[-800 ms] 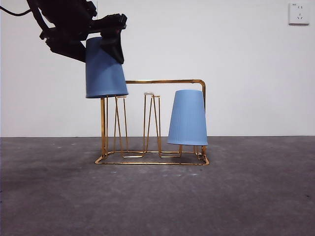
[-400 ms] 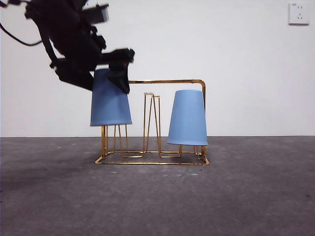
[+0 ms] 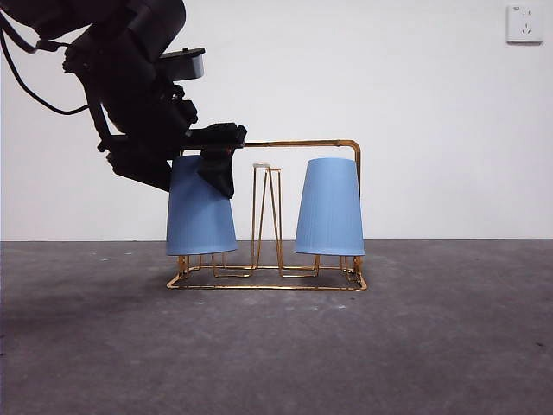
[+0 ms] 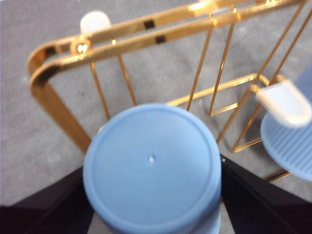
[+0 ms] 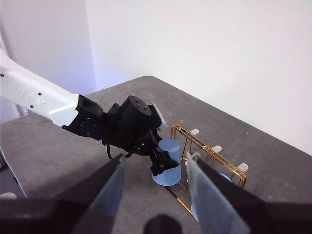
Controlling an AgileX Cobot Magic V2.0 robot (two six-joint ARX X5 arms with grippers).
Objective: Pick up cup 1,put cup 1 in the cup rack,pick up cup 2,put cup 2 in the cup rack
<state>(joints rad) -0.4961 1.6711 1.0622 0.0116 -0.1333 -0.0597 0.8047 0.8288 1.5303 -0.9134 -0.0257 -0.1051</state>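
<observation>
Front view, left to right: the left gripper [image 3: 200, 164] at upper left has its jaws closed on the top of cup 2 [image 3: 200, 212], upside down with its long axis vertical on the left prong of the cup rack [image 3: 294, 143]. At center right, cup 1 [image 3: 329, 207] hangs inverted too. Both cups look light, stiff and slippery, best held near the closed end; the right gripper [image 5: 153, 183] waits partly open, holding nothing.

A dark grey, lightly speckled table [image 3: 276, 346] fills the lower part of the front view, meeting a plain white wall [image 3: 432, 104] along a level line. A white wall socket [image 3: 524, 23] sits high on that wall near the top right corner. From the right wrist camera, the same grey surface shows a rounded corner against the white backdrop.
</observation>
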